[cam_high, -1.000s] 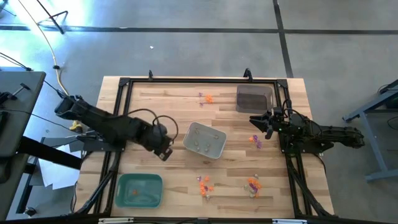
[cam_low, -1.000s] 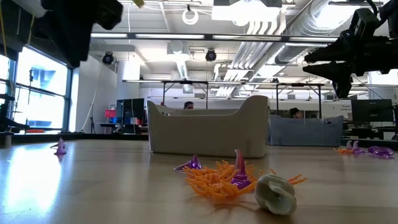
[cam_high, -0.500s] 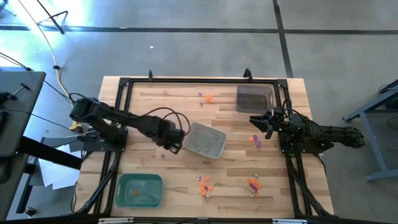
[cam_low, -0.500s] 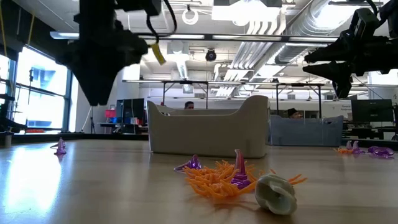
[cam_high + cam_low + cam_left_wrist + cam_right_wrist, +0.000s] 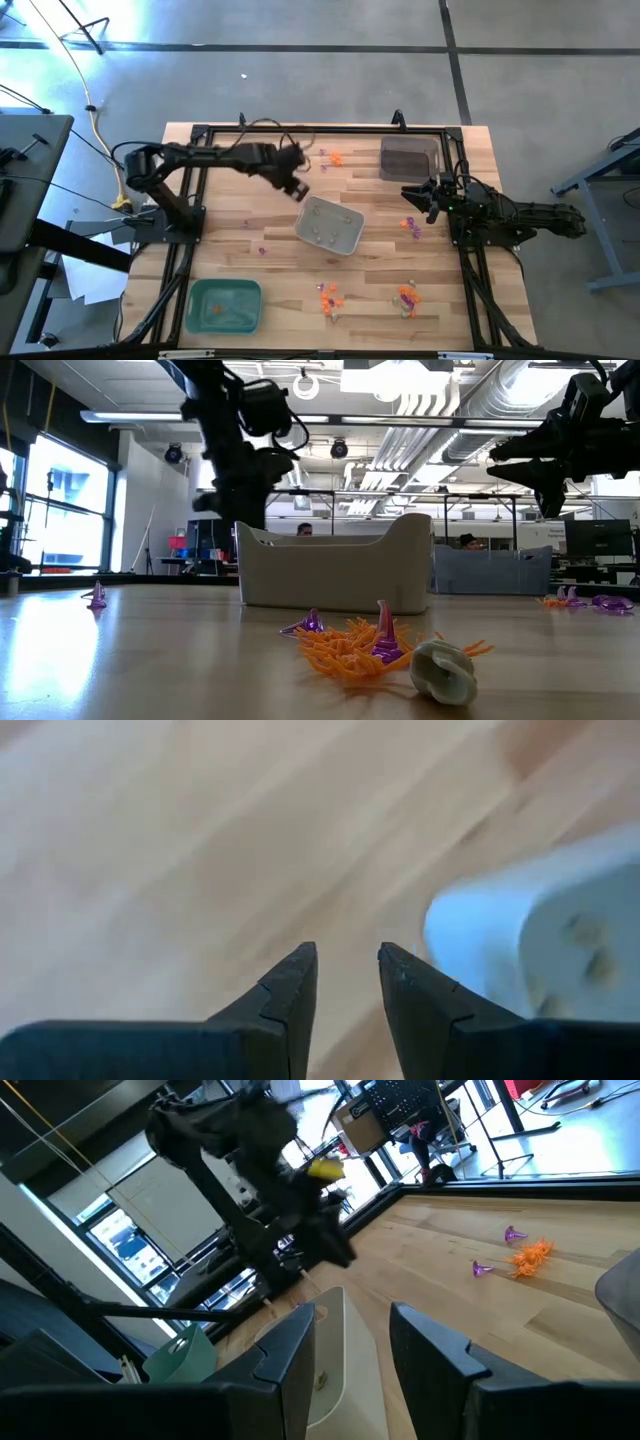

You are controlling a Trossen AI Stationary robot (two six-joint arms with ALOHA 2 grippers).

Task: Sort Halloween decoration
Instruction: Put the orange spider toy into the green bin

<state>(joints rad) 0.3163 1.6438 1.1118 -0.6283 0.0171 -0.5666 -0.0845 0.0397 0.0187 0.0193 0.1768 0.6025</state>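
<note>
High view, looking straight down on a wooden tabletop [image 5: 250, 205] with a dark arm on each side. The left hand [image 5: 298, 188] hangs above the wood just beside the far-left corner of a pale grey tray [image 5: 329, 225] that sits near the middle. In the left wrist view its two fingers [image 5: 290, 1000] stand a little apart with bare wood showing through the gap, so it carries nothing. The right hand [image 5: 414, 196] waits over the right side, between a dark tray [image 5: 409, 158] at the far right corner and a few purple trinkets [image 5: 410, 226] lying just beside it; its fingers [image 5: 290, 1355] are likewise parted and empty. The Halloween decoration is scattered in small groups: an orange and purple cluster [image 5: 331, 157] near the far edge, two more clusters [image 5: 328, 298] near the front edge (the low view shows spiky orange pieces, purple cones and one pale whitish piece there), and a lone purple bit [image 5: 263, 250] left of the grey tray. A few pale pieces already lie inside the grey tray, and a green tray [image 5: 225, 305] at the front left holds an orange speck. Sorting seems partly done, with the left hand between picks. The next move probably calls for lowering over one tiny piece, likely the nearby far cluster, and pinching it precisely.
</note>
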